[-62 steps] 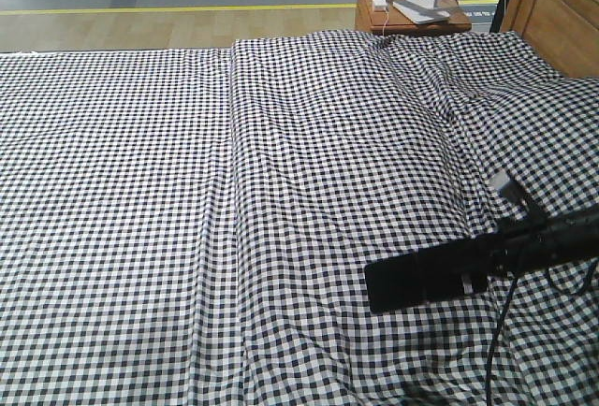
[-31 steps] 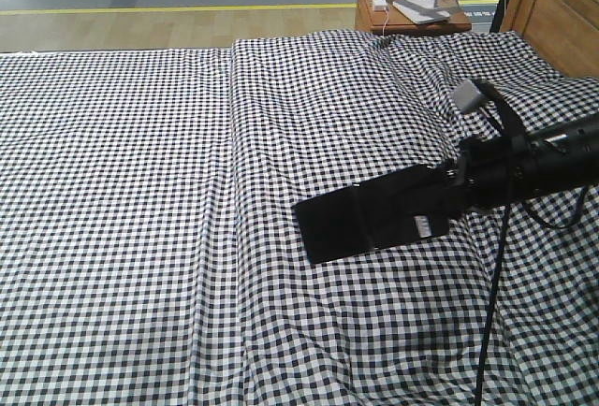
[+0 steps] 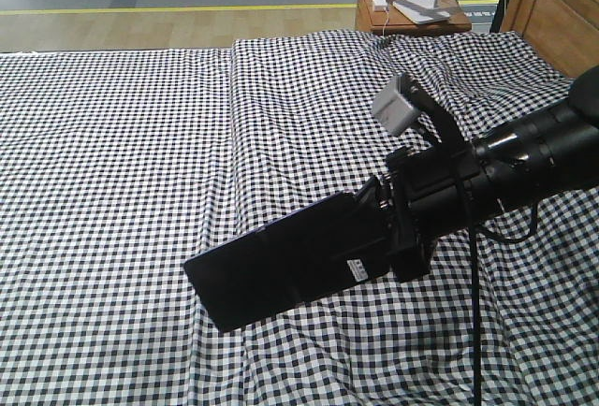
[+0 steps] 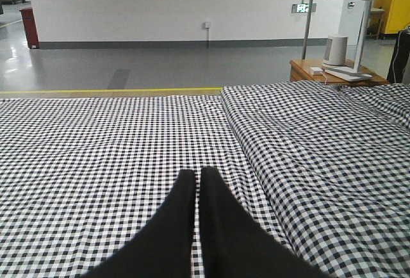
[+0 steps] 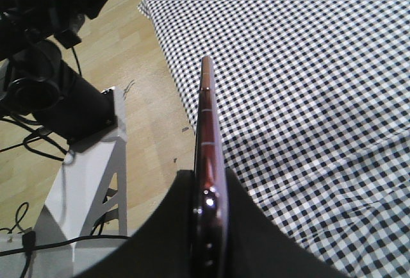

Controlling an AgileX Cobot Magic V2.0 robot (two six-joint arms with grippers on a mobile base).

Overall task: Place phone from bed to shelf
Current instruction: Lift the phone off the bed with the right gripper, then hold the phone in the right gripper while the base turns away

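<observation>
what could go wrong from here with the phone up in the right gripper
1. The right gripper clamps the phone at one end only, so most of the slab sticks out unsupported above the bed. A quick swing might make it pivot or slip out.
2. The phone looks glossy and thin, so the hold may be slight.
3. A black cable hangs below the arm and could drag on the checked cloth.

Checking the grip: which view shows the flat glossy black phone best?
The front-facing view: the flat glossy black phone shows its whole face, held at one end by the right tool. The right wrist view shows only its pinkish edge; the left wrist view, none.
</observation>
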